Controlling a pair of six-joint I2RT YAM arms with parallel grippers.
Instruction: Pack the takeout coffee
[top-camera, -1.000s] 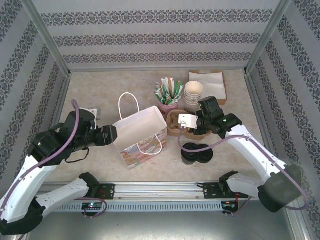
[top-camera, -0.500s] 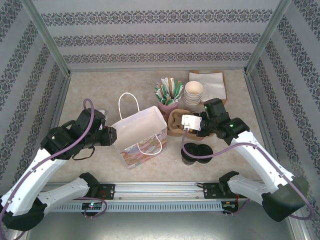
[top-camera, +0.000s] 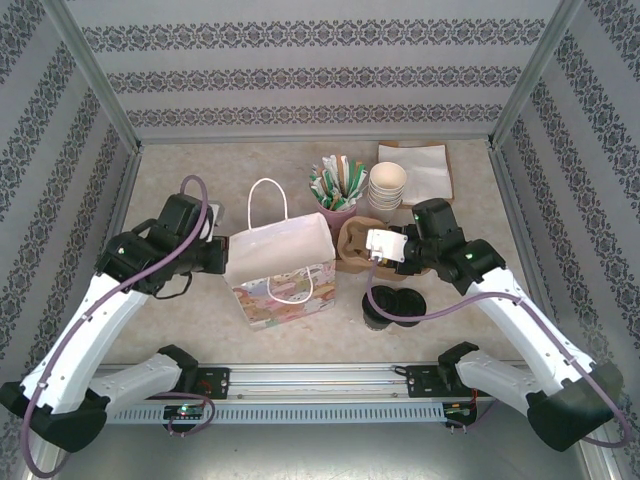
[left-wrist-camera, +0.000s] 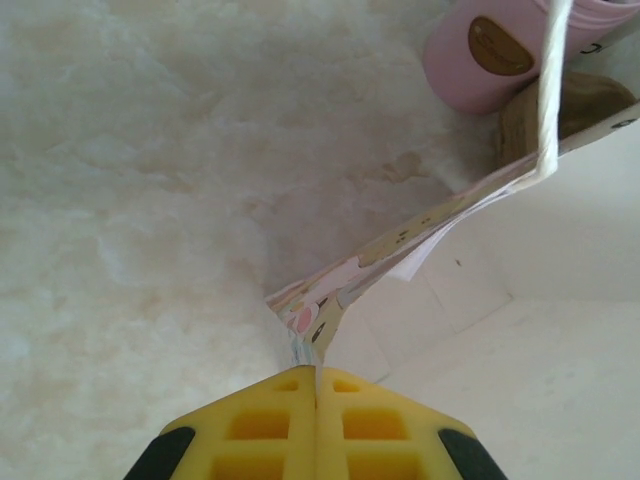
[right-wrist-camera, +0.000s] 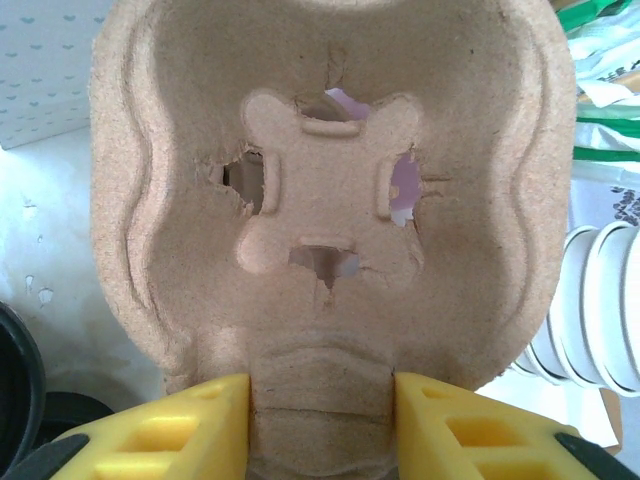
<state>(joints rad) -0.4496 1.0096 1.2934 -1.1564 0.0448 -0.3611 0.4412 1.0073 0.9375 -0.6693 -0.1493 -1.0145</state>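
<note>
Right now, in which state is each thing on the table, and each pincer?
paper bag: upright, mouth open, rim pinched by the left pincer.
left pincer: shut on the bag's rim.
cup carrier: empty, held by its middle bridge.
right pincer: part open, gripping the cup carrier.
cup stack: upright, lidless.
pink cup: upright, full of packets.
black lids: lying flat.
</note>
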